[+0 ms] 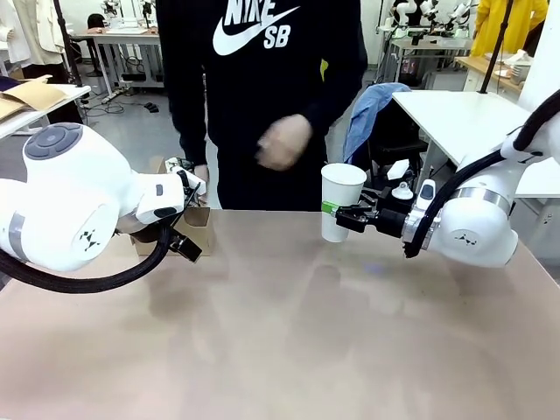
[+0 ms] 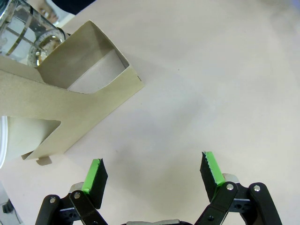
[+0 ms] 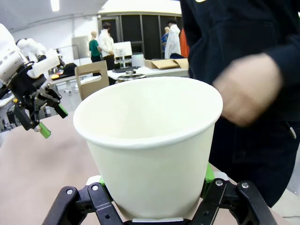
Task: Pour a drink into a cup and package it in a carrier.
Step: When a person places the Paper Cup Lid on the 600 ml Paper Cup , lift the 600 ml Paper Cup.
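Observation:
My right gripper [image 1: 339,213] is shut on a tall white paper cup [image 1: 341,197], held upright just above the table at the right. In the right wrist view the cup [image 3: 150,140] is empty inside, with green pads [image 3: 207,172] pressing its sides. The brown cardboard carrier [image 1: 198,229] stands at the far left edge; in the left wrist view the carrier [image 2: 75,98] lies up and left of my open left gripper [image 2: 153,171], which holds nothing. A glass press jug [image 2: 26,33] with a metal frame stands behind the carrier. I cannot make out the drink in it.
A person in a dark top stands at the far side, one hand [image 1: 284,140] raised and blurred above the table, near the cup. The tan tabletop [image 1: 289,332] stretches bare between the arms. A second table [image 1: 464,122] stands at the back right.

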Motion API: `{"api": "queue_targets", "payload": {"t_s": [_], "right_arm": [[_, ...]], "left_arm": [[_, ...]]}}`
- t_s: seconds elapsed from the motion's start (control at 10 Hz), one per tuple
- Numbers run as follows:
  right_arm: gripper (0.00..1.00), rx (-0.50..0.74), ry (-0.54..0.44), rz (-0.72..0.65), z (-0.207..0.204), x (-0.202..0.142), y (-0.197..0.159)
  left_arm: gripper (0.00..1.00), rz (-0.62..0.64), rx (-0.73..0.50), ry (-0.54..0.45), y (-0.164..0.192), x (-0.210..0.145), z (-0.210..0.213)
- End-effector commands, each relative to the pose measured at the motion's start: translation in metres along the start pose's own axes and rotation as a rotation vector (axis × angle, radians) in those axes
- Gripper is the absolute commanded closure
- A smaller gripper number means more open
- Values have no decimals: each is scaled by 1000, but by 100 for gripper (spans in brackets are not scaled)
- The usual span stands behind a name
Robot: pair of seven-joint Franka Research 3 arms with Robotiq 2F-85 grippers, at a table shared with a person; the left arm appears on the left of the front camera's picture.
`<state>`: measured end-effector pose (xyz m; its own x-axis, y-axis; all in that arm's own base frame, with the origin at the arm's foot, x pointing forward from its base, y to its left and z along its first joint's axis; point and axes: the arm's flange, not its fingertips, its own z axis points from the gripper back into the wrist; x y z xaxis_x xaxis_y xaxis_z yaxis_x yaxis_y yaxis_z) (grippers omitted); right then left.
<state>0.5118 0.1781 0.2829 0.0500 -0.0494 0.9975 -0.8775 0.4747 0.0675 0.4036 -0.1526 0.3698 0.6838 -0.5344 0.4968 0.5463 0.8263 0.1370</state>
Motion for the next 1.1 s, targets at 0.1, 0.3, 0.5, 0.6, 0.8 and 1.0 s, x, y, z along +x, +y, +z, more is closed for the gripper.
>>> {"api": "queue_targets", "payload": {"t_s": [0.1, 0.3, 0.5, 0.6, 0.8, 1.0], "right_arm": [[23, 0, -10, 9, 0, 7, 2], [23, 0, -10, 9, 0, 7, 2], [23, 0, -10, 9, 0, 7, 2], [23, 0, -10, 9, 0, 7, 2], [23, 0, -10, 9, 0, 7, 2], [23, 0, -10, 9, 0, 7, 2]], "left_arm": [[0, 2, -2, -1, 0, 0, 1], [0, 2, -2, -1, 0, 0, 1], [0, 2, -2, -1, 0, 0, 1], [0, 2, -2, -1, 0, 0, 1], [0, 2, -2, -1, 0, 0, 1], [0, 2, -2, -1, 0, 0, 1]]}}
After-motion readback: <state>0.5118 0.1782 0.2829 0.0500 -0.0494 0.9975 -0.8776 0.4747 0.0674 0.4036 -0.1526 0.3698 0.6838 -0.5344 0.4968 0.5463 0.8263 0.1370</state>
